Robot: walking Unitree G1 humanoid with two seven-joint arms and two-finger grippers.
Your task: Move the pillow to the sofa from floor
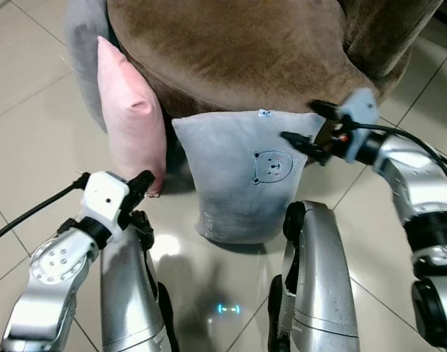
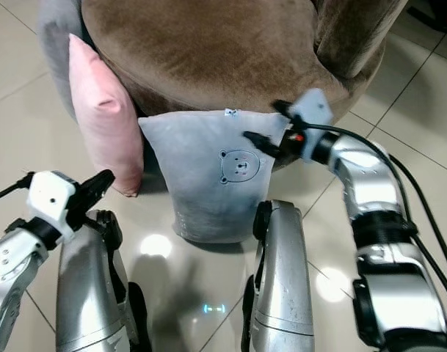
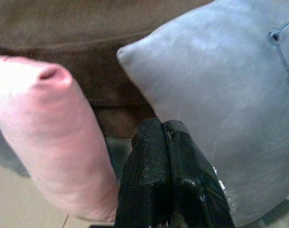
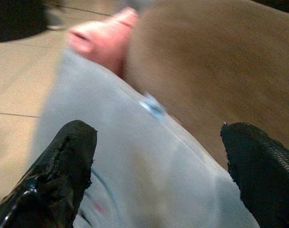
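Right gripper lining up on the grey pillow's top edge, at the foot of the sofa.

The brown sofa sits at 12 o'clock. The grey pillow, bear face outward, stands upright on the tiled floor against the sofa front, dead ahead, with a pink pillow leaning at its 9 o'clock, near it. The right gripper, fingers spread wide, sits at the grey pillow's 2 o'clock corner, one finger in front of the cloth and one behind. The left gripper, fingers pressed together, waits low at 8 o'clock. To do this well, I judge: push deeper over the seam before closing, take a thick fold rather than the thin corner, then lift clear of the sofa's front edge.
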